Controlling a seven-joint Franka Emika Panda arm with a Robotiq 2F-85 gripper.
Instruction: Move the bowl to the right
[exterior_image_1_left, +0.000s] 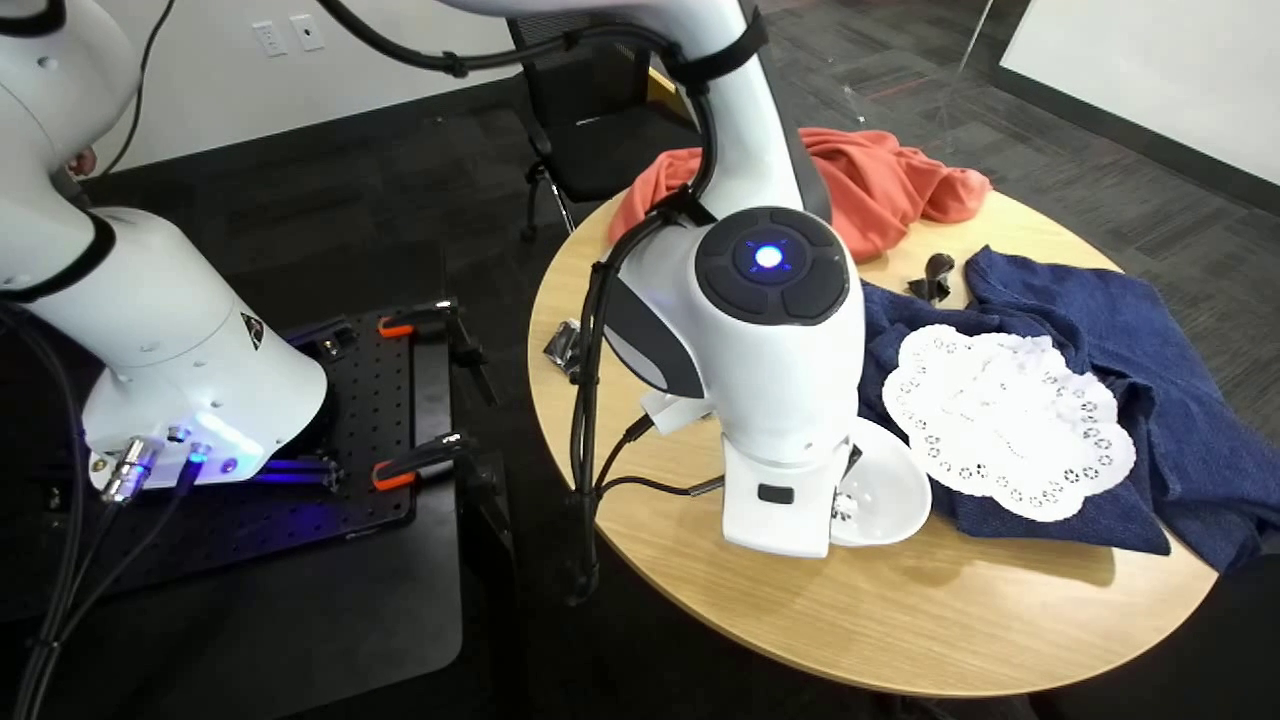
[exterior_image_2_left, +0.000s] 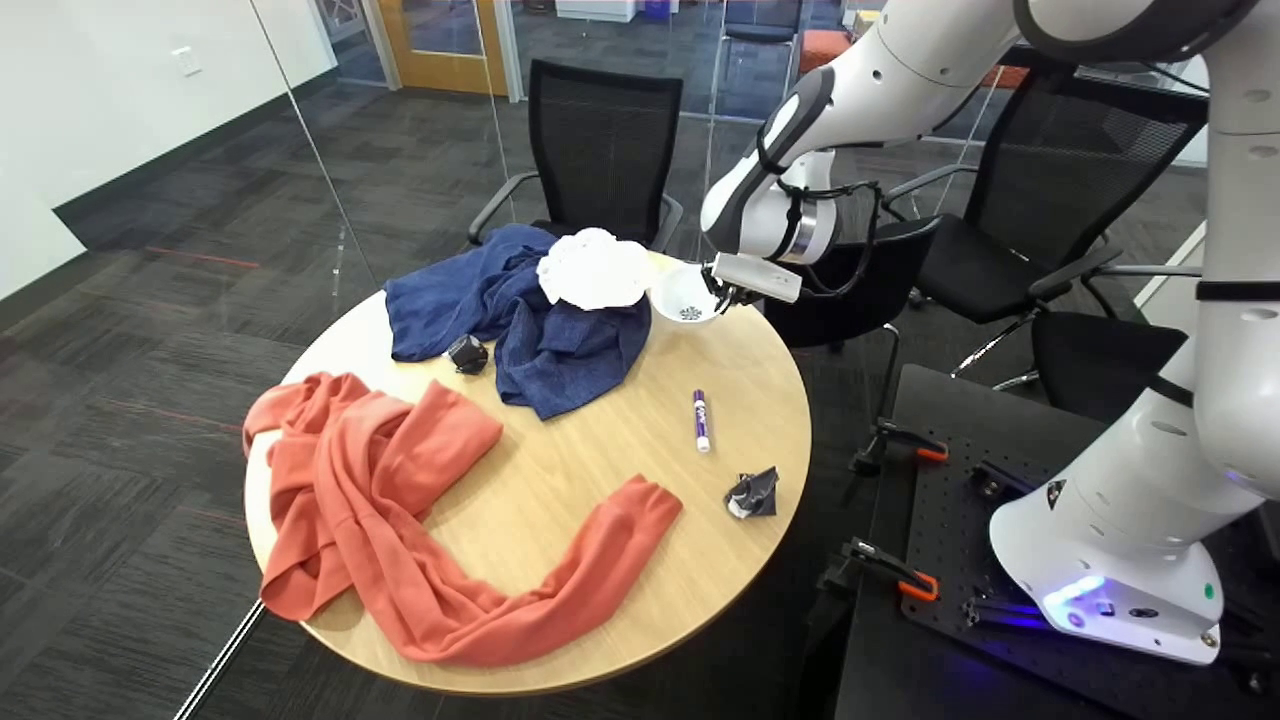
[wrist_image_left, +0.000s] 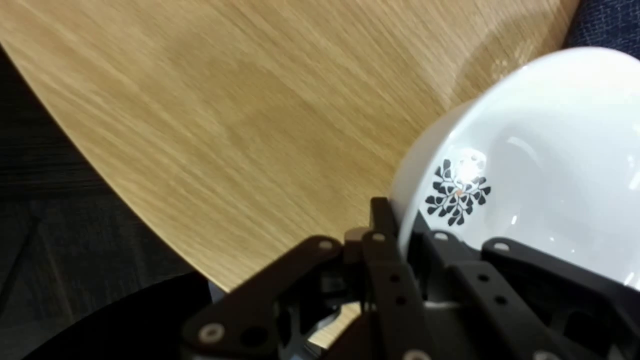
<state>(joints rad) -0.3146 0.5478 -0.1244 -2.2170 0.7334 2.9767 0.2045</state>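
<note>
1. Arm (exterior_image_2_left: 880, 90), white, jointed: reaches from its base (exterior_image_2_left: 1110, 540) out over the round table (exterior_image_2_left: 560, 460). We see the forearm slope down to a low wrist (exterior_image_1_left: 780, 390) close to the table's edge, black cables (exterior_image_1_left: 455, 65) strapped along it.
2. Gripper (wrist_image_left: 402, 217), one: clamped on the wall of the bowl at its rim, a dark finger to the inside, another to the outside.
3. Bowl (wrist_image_left: 555, 170), white, glossy, dark leaf motif within: near the table's edge, just beside the doily (exterior_image_1_left: 1010, 425) in both exterior views. We cannot tell whether its underside touches the wood.
4. Edge: in the wrist view we trace it diagonally from upper left down to the gripper's linkage.
5. Open room: bare wood between bowl and edge, left side of the wrist view; more, in an exterior view, from the bowl to the purple marker (exterior_image_2_left: 700, 420), and onward between the orange cloth (exterior_image_2_left: 400, 520) and a crumpled dark wrapper (exterior_image_2_left: 755, 493).
6. Denim (exterior_image_1_left: 1090, 300), blue, rumpled: beneath the doily, close by the bowl, spreading to the edge.
7. Orange cloth, long, bunched: well apart from the bowl.
8. Dark small object (exterior_image_2_left: 467, 353): beside the denim; we cannot identify it.
</note>
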